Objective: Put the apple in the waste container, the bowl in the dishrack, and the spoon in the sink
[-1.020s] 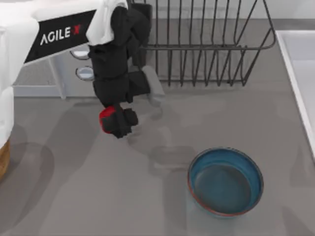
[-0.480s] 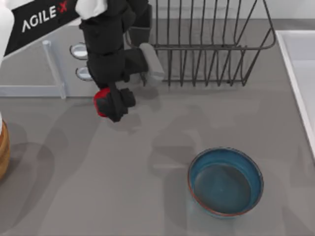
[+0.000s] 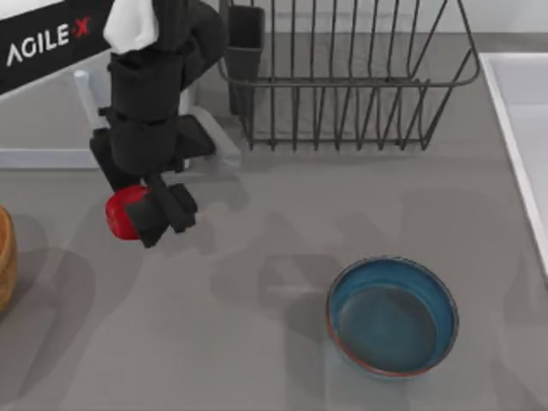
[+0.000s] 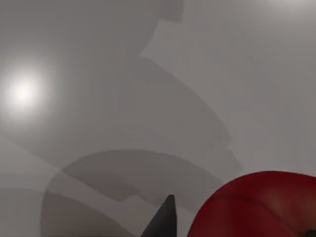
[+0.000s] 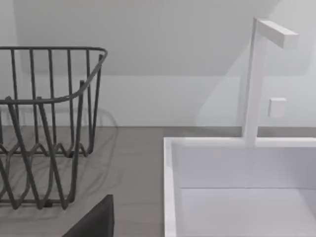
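The apple (image 3: 122, 211) is up off the grey surface (image 3: 257, 360), gripped in the jaws of the left gripper (image 3: 145, 214), over the left part of the surface, in front of the white microwave (image 3: 51, 128) at the back left. In the left wrist view the apple (image 4: 256, 205) sits glossy and red, right up against a dark fingertip (image 4: 163, 219), with grey surface and shadows beneath.

The bowl (image 3: 392, 316) stands upright and empty on the surface, right of centre and towards the front, well apart from the apple. The dishrack (image 3: 351, 77) stands at the back, its dark utensil cup (image 3: 244, 47) at its left corner, just beside the left arm. The sink (image 3: 522, 128) lies along the right edge; the right wrist view shows its white rim (image 5: 170, 187) and tall faucet (image 5: 256, 79) beside the rack's end bars (image 5: 49, 123). A wooden container's edge (image 3: 4, 265) peeks in at far left. Right gripper: whether its jaws are open or closed, I cannot tell.
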{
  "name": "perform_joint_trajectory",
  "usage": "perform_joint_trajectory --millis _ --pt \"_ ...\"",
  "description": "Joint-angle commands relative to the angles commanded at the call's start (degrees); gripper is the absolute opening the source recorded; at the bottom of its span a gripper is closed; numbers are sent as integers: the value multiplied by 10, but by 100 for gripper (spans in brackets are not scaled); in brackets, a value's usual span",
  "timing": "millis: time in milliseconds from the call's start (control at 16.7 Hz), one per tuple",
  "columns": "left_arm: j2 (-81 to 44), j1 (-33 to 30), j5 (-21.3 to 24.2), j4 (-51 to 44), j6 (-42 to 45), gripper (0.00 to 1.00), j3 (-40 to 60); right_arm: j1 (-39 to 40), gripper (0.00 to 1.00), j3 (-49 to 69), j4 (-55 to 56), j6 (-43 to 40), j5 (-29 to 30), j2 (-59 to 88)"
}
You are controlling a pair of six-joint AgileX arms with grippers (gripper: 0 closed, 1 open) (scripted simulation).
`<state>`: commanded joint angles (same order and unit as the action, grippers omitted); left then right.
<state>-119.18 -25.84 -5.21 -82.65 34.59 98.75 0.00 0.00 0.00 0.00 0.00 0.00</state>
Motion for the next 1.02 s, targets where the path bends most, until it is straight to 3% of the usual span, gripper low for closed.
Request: perform_joint_trajectory --millis 360,840,1020 --pt "87 41 -58 -29 -218 0 -92 0 100 0 0 0 0 0" --pt "173 210 -127 -24 -356 0 -122 0 100 0 0 0 0 0" --pt "188 235 -138 -11 -376 0 -122 0 100 0 0 0 0 0"
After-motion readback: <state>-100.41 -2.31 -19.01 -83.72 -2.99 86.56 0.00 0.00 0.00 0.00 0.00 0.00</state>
